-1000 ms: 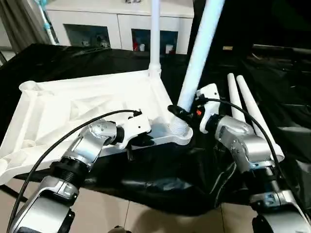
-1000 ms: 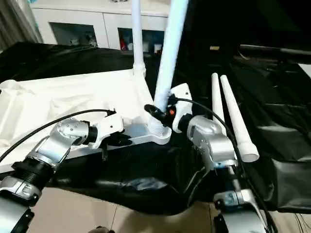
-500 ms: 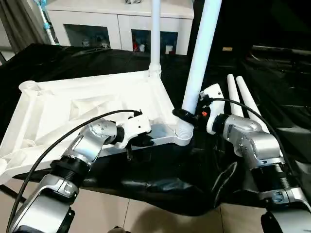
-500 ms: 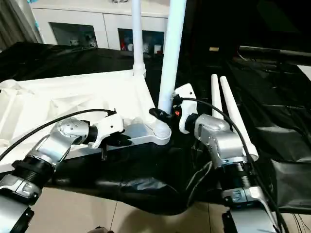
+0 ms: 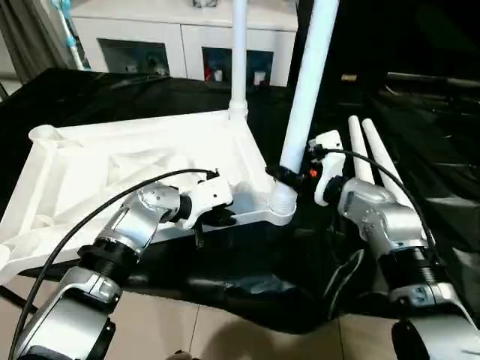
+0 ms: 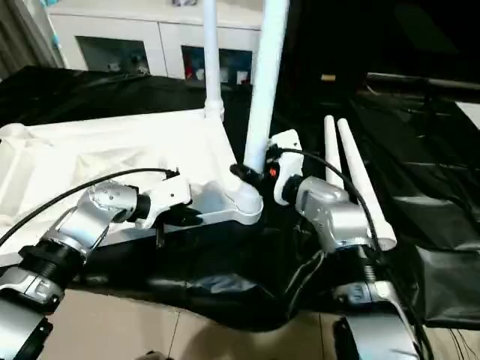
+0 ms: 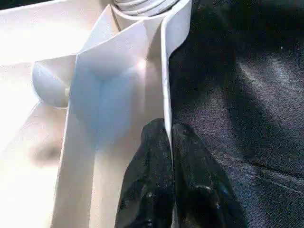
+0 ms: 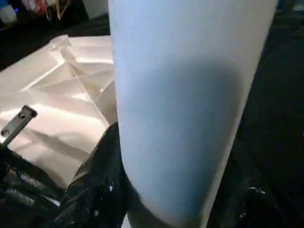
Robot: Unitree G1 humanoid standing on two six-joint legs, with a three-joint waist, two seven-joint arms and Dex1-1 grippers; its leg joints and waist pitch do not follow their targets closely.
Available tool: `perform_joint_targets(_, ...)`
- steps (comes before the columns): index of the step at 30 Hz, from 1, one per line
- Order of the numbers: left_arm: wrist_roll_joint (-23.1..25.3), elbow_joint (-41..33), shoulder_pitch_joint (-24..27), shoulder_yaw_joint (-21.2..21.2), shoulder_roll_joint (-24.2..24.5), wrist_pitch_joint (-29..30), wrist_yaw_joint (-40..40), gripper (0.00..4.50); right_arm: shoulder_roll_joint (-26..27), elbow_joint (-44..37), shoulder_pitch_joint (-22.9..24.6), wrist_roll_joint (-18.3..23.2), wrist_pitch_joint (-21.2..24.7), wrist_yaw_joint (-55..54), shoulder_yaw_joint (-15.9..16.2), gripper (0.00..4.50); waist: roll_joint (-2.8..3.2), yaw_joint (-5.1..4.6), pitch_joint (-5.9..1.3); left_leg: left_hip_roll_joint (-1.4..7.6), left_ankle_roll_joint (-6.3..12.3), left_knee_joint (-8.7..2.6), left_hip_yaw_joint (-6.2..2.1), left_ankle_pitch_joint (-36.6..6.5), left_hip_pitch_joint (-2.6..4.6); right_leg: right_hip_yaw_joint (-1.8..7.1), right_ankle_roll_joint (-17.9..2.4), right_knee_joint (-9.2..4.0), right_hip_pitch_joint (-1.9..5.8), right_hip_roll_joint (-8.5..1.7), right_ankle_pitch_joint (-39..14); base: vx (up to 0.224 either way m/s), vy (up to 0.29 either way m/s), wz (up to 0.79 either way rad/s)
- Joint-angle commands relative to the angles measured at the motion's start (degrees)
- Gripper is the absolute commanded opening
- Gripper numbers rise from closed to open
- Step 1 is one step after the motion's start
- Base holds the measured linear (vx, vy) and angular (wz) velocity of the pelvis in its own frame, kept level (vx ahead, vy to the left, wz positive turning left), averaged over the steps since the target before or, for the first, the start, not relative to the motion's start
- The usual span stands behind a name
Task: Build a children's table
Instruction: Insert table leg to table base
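Upturned tabletop [image 5: 135, 161] on black-draped table [image 5: 420, 112]. Left fingers [image 7: 173, 180] pinching thin rim; right fingers [image 5: 283, 174] clamping leg [image 5: 304, 97] low, near corner socket. Probably light, stiff, slippery plastic; low hold best.

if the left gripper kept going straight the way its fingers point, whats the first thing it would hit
Probably the near corner socket of the tabletop, where the held leg enters. The left gripper, pinching the rim, points along it toward that corner.

Dim room, glare on white plastic, blurry close-ups.
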Motion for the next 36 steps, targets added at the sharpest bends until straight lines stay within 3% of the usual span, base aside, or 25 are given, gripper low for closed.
perform_joint_targets(1, 1.2, 1.2, 0.5, -1.5, 0.6, 0.3, -0.1, 0.0, 0.1, 3.2, 1.2, 1.1, 1.1, 0.0, -1.5, 1.84, 0.06, 0.01, -4.06, 1.2, -1.12, -4.29, -0.36, -15.0, 1.17, 2.31, -12.0, -4.48, 2.66, -2.91, -12.4, 0.0, 0.0, 0.0)
perform_joint_targets(7, 1.1, 1.5, 0.7, -1.4, 0.6, 0.1, 0.1, 0.0, -0.1, 4.2, 3.4, 1.4, 0.0, 2.1, -2.0, 1.83, 0.09, 0.13, -4.04, 1.19, -0.76, -4.29, -0.31, -14.9, 1.14, 2.26, -12.4, -4.48, 2.7, -2.88, -11.5, 0.0, 0.0, 0.0)
perform_joint_targets(12, 1.1, 1.5, 0.7, -1.4, 0.6, 0.2, 0.3, 0.0, -0.2, 5.6, 6.5, 1.2, -3.8, 2.7, -2.6, 1.83, 0.33, 0.15, -3.89, 1.27, -1.06, -4.5, -0.38, -16.6, 1.24, 2.22, -12.4, -4.72, 2.57, -2.9, -12.6, 0.0, 0.0, 0.0)
perform_joint_targets(13, 1.1, 1.6, 0.7, -1.4, 0.6, 0.1, 0.3, 0.0, -0.1, 5.3, 7.6, 0.7, -5.1, 2.5, -2.3, 1.83, 0.65, 0.17, -3.8, 1.24, -1.21, -4.59, -0.44, -17.5, 1.29, 2.21, -12.2, -4.83, 2.57, -2.93, -13.5, 0.0, 0.0, 0.0)
perform_joint_targets(17, 1.0, 2.4, 0.3, -1.2, 0.5, -0.2, 0.6, 0.0, -0.3, 4.0, 9.9, -2.3, -9.6, 2.0, -0.1, 1.83, 0.53, 0.01, -3.5, 1.23, -1.59, -5.06, -0.6, -20.7, 1.65, 2.11, -10.9, -5.58, 2.52, -2.95, -18.3, 0.0, 0.0, 0.0)
perform_joint_targets(21, 0.9, 2.6, 0.1, -1.2, 0.4, -0.3, 0.9, 0.0, -0.5, 1.2, 11.2, -4.7, -12.3, 1.9, 2.7, 1.83, 0.41, 0.04, -3.49, 1.23, -1.46, -5.25, -0.64, -20.2, 1.7, 2.24, -10.1, -5.87, 2.59, -3.01, -19.5, 0.0, 0.0, 0.0)
perform_joint_targets(26, 1.0, 3.0, 0.1, -1.4, 0.5, -0.5, 0.9, 0.0, -0.2, 0.6, 10.9, -6.0, -12.8, 1.9, 4.8, 1.83, 0.33, 0.01, -3.41, 1.18, -0.92, -5.36, -0.59, -19.1, 1.61, 2.24, -10.3, -5.85, 2.62, -2.93, -18.9, 0.0, 0.0, 0.0)
perform_joint_targets(32, 1.2, 2.1, 0.6, -1.8, 0.6, 0.0, 0.7, 0.0, -1.1, 1.4, 9.5, -9.2, -11.6, 3.8, 9.4, 1.83, 0.11, -0.43, -3.03, 1.21, -1.53, -5.63, -0.89, -22.7, 1.9, 2.17, -7.7, -6.72, 2.07, -3.08, -27.5, 0.0, 0.0, 0.0)
perform_joint_targets(36, 1.3, 2.0, 0.9, -2.0, 0.5, 0.1, 0.8, 0.0, -1.6, 1.8, 9.1, -9.9, -10.5, 5.0, 11.1, 1.83, -0.03, -0.57, -3.1, 1.31, -1.52, -5.76, -0.97, -23.7, 1.95, 2.23, -7.4, -6.84, 1.92, -3.08, -27.4, 0.0, 0.0, 0.0)
